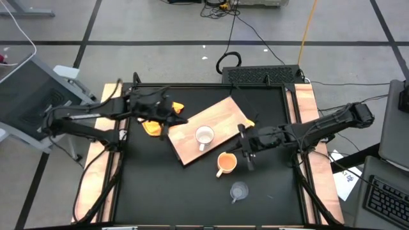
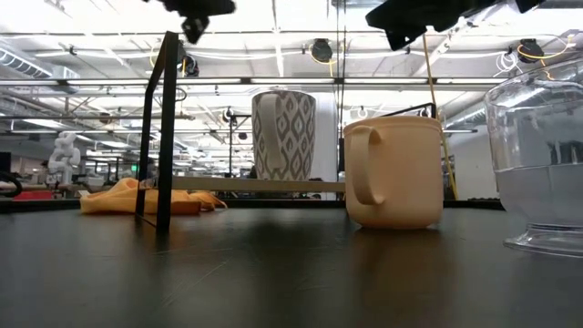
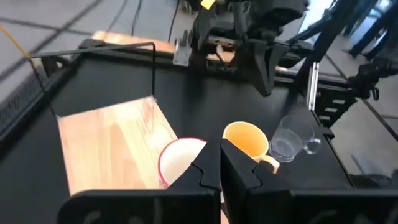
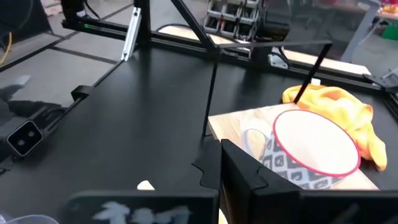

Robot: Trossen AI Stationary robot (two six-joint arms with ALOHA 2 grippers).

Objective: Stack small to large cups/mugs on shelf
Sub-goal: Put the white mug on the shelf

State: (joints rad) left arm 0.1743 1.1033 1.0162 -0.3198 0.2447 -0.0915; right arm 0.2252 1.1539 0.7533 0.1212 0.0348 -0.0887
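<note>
The wooden shelf board (image 1: 223, 118) lies slanted on the black table's middle. The white patterned mug (image 1: 204, 136) stands upright on the board; it also shows in the low view (image 2: 283, 132). The yellow-orange mug (image 1: 227, 163) stands on the table just near of the board, and the clear glass cup (image 1: 239, 191) stands nearer still. My left gripper (image 1: 171, 115) is shut and empty above the board's left corner. My right gripper (image 1: 245, 148) is shut and empty, raised just right of the yellow-orange mug.
A yellow-orange cloth (image 1: 153, 126) lies bunched at the board's left corner. A thin black frame (image 2: 164, 128) stands around the table. Bare black tabletop lies at the near left (image 1: 160, 191).
</note>
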